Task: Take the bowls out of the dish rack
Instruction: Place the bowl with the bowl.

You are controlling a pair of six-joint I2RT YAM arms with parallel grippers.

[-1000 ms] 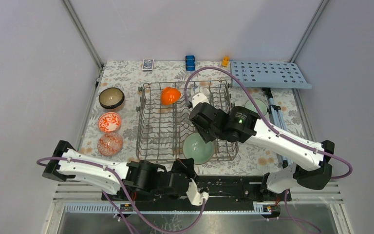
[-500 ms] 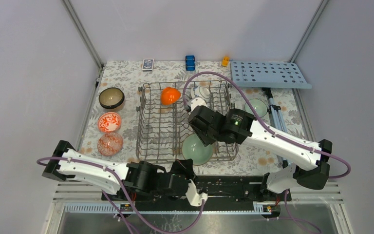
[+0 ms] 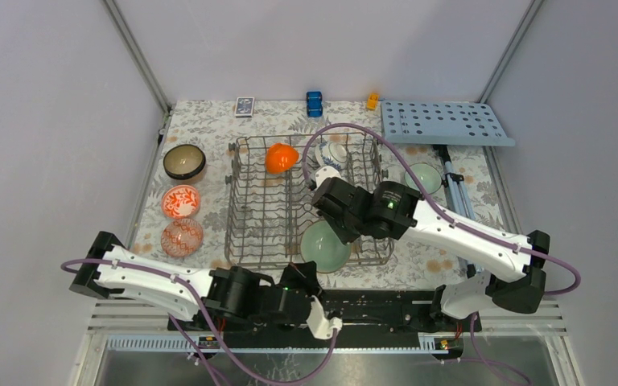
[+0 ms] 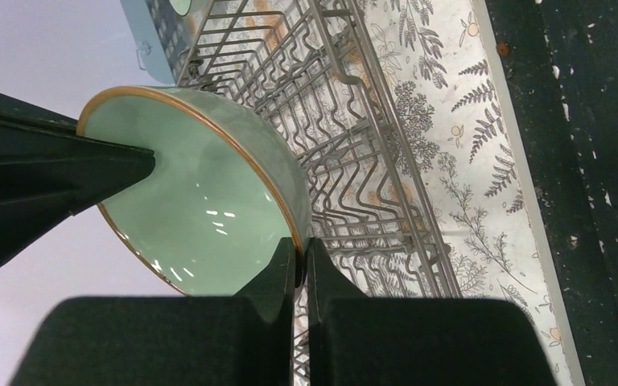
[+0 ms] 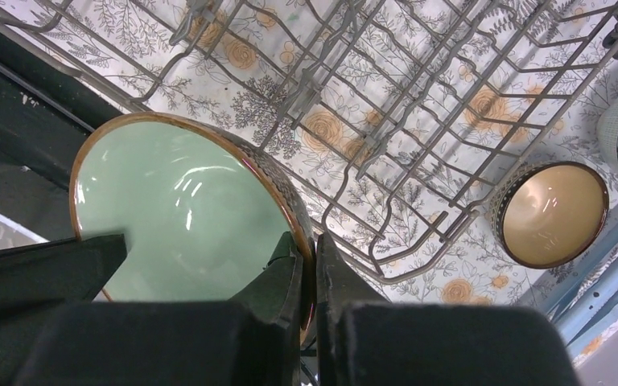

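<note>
A pale green bowl (image 3: 326,246) with a brown rim is held tilted over the near edge of the grey wire dish rack (image 3: 264,211), just right of its middle. My right gripper (image 3: 335,226) is shut on its rim (image 5: 308,241). My left gripper (image 3: 301,272) is shut on the rim from the near side (image 4: 300,244). The bowl fills the left wrist view (image 4: 201,205) and the right wrist view (image 5: 177,205). An orange bowl (image 3: 281,158) and a blue-and-white bowl (image 3: 336,151) stand in the rack's far part.
On the table left of the rack sit a dark brown bowl (image 3: 184,162) and two red-and-white bowls (image 3: 181,201) (image 3: 182,237). Right of the rack are a pale green bowl (image 3: 423,175), a brown bowl (image 5: 554,213) and a blue-white stand (image 3: 451,181). A light-blue holed board (image 3: 444,122) lies far right.
My right gripper and the green bowl have shifted slightly left and toward the near edge. My left gripper has stayed at the bowl's near rim.
</note>
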